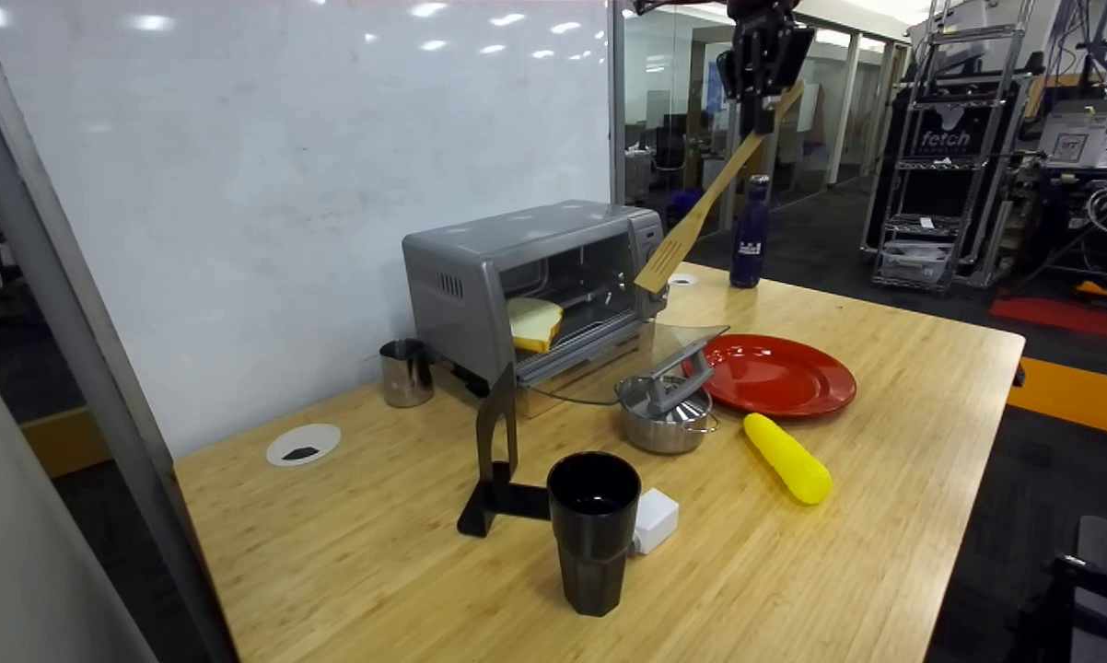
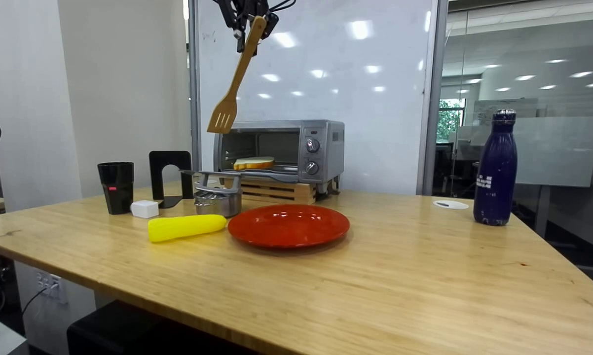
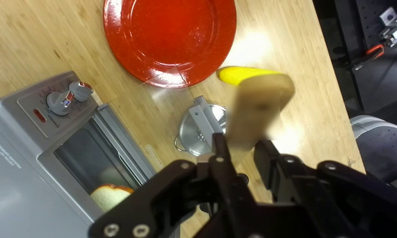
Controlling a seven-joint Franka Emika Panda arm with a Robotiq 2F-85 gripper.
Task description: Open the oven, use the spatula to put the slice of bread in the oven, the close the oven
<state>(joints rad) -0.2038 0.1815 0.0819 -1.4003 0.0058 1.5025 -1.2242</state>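
The silver-grey oven (image 1: 452, 304) stands against the whiteboard with its glass door (image 1: 600, 364) lowered, the door handle over a small steel pot. Inside, the slice of bread (image 1: 537, 324) lies on the rack near the front opening; it also shows in the oven (image 2: 253, 162). My gripper (image 1: 761, 120) is high above the table, shut on the handle of the wooden spatula (image 1: 678, 247). The slotted blade (image 2: 223, 116) hangs down at a slant, in front of the oven in an exterior view and apart from the bread. In the wrist view the spatula (image 3: 254, 109) is blurred between the fingertips.
A red plate (image 1: 779, 373) lies before the oven, beside the steel pot (image 1: 664, 431) and a yellow elongated object (image 1: 788, 459). Nearby stand a black cup (image 1: 595, 543), a black bookend (image 1: 494, 497) and a white block (image 1: 655, 520). A blue bottle (image 2: 496, 170) is near the table edge.
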